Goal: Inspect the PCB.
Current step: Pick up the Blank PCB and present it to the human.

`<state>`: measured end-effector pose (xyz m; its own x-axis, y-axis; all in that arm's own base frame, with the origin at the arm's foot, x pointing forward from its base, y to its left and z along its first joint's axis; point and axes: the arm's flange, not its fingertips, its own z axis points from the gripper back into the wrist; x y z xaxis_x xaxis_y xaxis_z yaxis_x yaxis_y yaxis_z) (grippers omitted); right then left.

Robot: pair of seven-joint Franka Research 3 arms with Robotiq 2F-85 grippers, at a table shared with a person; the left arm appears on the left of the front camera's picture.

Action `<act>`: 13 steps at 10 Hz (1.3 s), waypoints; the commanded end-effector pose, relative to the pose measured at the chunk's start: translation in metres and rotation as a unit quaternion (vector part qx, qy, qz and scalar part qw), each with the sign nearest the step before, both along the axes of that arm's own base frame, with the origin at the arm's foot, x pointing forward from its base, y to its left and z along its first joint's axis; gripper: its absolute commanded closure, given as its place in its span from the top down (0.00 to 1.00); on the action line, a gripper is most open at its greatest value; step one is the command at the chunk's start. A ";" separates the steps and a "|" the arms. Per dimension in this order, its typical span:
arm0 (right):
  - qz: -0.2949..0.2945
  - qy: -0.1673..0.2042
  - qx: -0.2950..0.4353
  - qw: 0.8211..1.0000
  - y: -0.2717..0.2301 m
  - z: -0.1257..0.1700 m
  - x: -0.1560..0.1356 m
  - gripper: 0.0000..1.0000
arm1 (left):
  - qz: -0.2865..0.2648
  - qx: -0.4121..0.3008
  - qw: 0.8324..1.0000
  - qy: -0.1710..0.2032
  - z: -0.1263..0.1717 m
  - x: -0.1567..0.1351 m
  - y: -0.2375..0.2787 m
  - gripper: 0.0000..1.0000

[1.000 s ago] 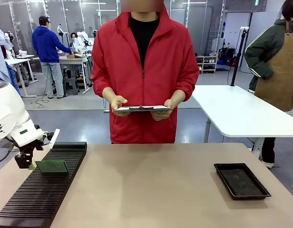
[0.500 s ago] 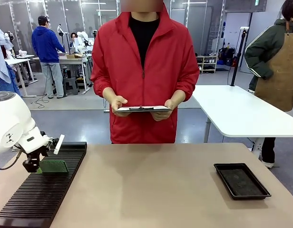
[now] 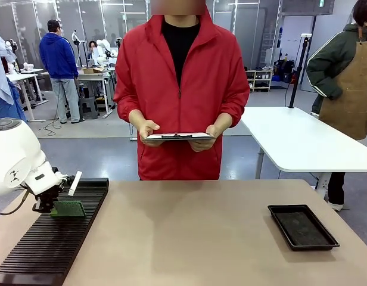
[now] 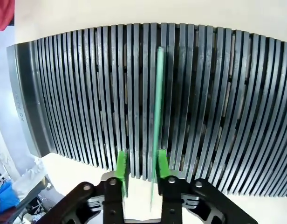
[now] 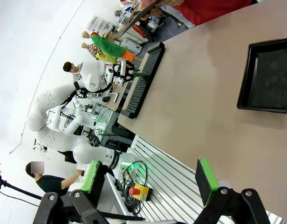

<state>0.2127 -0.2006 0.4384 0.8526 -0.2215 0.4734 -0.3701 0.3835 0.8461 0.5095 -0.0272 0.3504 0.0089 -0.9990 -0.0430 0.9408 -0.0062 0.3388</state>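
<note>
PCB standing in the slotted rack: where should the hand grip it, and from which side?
Grip the PCB by its exposed top edge, coming from above with one finger on each flat face. It stands on edge in a slot of the black rack, so its lower edge is buried between ribs. The left hand is closing on it that way, near one end.

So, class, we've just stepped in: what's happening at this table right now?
The robot's left gripper is closing on the PCB, which stands on edge in a slot of the black slotted rack. In the left wrist view the green board runs up between the pads. The right gripper is open above the table. A black tray sits on the right, and a person across the table holds a clipboard.
</note>
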 end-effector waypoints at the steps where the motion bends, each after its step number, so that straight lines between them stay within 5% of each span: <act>1: 0.000 -0.008 0.004 1.000 0.000 0.002 0.000 1.00 | -0.021 -0.009 1.000 0.003 0.002 0.005 0.008 0.00; 5: 0.000 -0.008 0.004 1.000 0.000 0.002 0.000 1.00 | -0.021 0.002 0.999 0.031 0.016 0.005 0.009 0.00; 9: 0.000 -0.008 0.004 1.000 0.000 0.002 0.000 1.00 | 0.091 -0.105 0.990 0.009 0.098 -0.035 0.006 0.00; 11: 0.000 -0.008 0.004 1.000 0.000 0.002 0.000 1.00 | 0.150 -0.212 0.965 0.024 0.120 -0.062 0.016 0.00; 13: 0.000 -0.008 0.004 1.000 0.000 0.002 0.000 1.00 | 0.210 -0.301 0.925 0.099 0.111 -0.068 0.021 0.00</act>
<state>0.2129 -0.2004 0.4384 0.8530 -0.2209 0.4729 -0.3697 0.3839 0.8461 0.4419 -0.0071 0.4728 0.3708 -0.8293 0.4181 0.8911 0.4445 0.0914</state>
